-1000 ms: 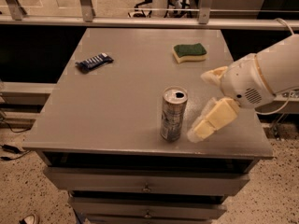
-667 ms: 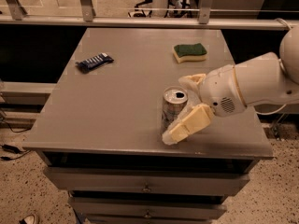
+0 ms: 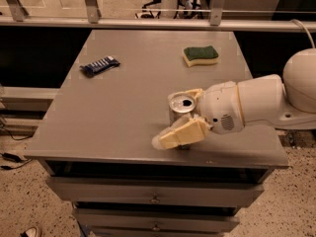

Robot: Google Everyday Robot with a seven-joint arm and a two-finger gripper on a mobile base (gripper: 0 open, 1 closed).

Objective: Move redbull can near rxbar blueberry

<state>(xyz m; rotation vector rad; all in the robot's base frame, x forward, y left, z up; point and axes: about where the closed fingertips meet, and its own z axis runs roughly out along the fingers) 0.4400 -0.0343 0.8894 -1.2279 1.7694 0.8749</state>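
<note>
- We are recording the redbull can (image 3: pixel 181 104) standing upright near the front edge of the worktop (image 3: pixel 123 112), right of centre, its pull-tab top facing up.
- We are finding the end effector (image 3: pixel 176 116) at the can. One finger (image 3: pixel 182 131) is lying across the near side of the body and the other is at the far rim, but it is still closing and not yet gripping the can.
- We are judging the can to be light and smooth-walled, with thin metal that dents under hard squeeze. Being tall and slim, it is prone to tipping.
- We are advising a hold across the mid-body, fingers on opposite sides, with moderate force only.
- We are noting the rxbar blueberry (image 3: pixel 100 65) lying flat at the rear left of the worktop, well apart from the can.
- We are noting a green-and-yellow sponge (image 3: pixel 200 55) at the rear right, away from the straight line between can and bar.
</note>
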